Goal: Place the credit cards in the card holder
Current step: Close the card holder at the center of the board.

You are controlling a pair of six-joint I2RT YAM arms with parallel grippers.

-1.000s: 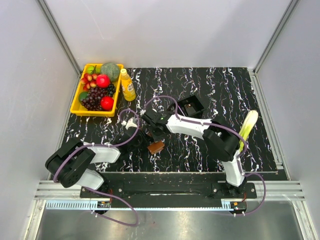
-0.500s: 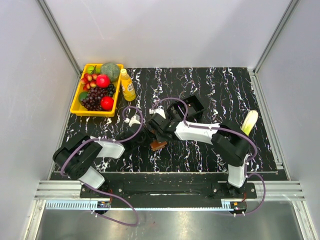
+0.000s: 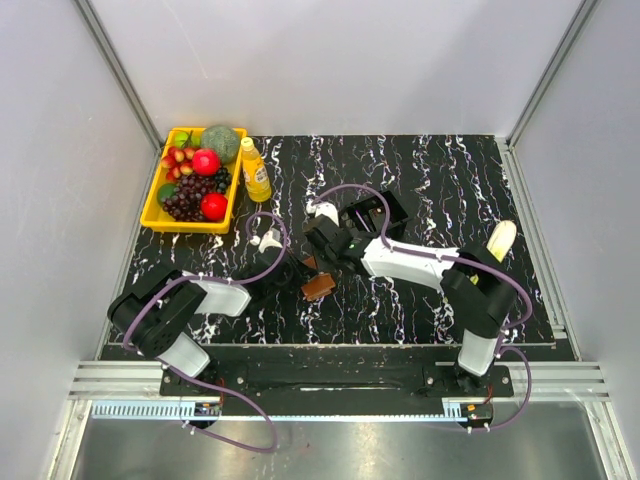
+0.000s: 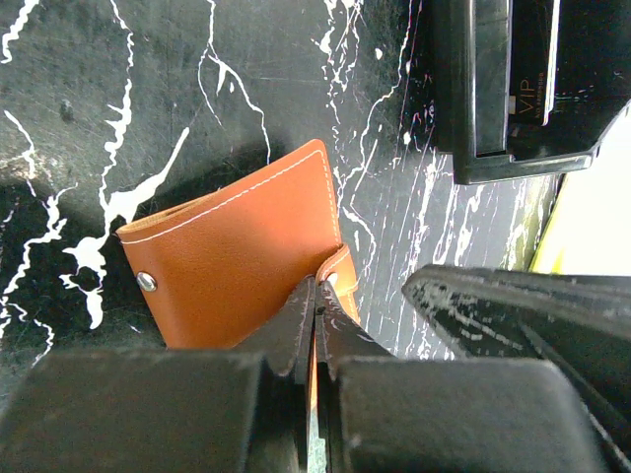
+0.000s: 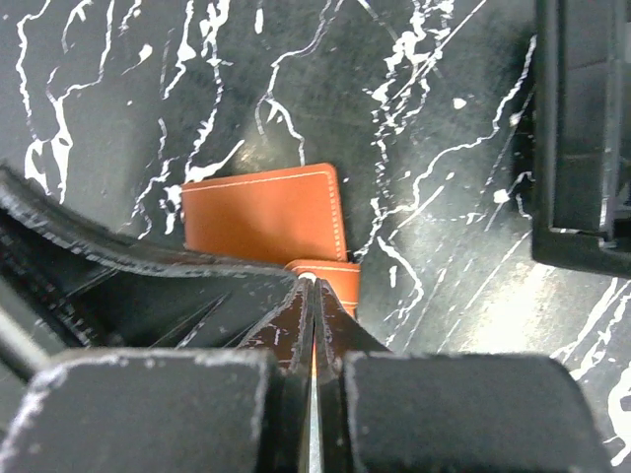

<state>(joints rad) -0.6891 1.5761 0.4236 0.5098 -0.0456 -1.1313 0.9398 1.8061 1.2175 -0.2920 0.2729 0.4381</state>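
since a second ago the left arm has hardly moved and the right arm's claw has risen a little, and both claws meet over one spot. the left gripper (image 4: 315, 301) has its jaws pressed together, tips down at the small strap tab (image 4: 340, 271) on the edge of the small flat brown leather card holder (image 4: 237, 261) (whether any leather is nipped between them i cannot tell). the right gripper (image 5: 314, 288) is likewise closed tight, its tips at the same tab from the other side, again with no sure sign of a grip. each claw's black body crowds the edge of the other's wrist view.

the holder lies flat near the middle of the black, white-veined marble-look table top (image 3: 430, 170), a silver snap stud (image 4: 146, 282) showing near one corner. just beyond it, apart from it, sits a black plastic tray-like box (image 4: 454, 118) with what looks like a dark card lettered vip (image 4: 523, 59) lying in it. seen from above, the right arm's white forearm runs close in front of that box, and its elbow hides part of a pale cream-and-green vegetable-like thing (image 3: 500, 238) at the right. at the back left stand a yellow plastic basket (image 3: 152, 205) heaped with fruit and, just beside it, a small yellow drink bottle (image 3: 256, 172), both well apart from the claws.
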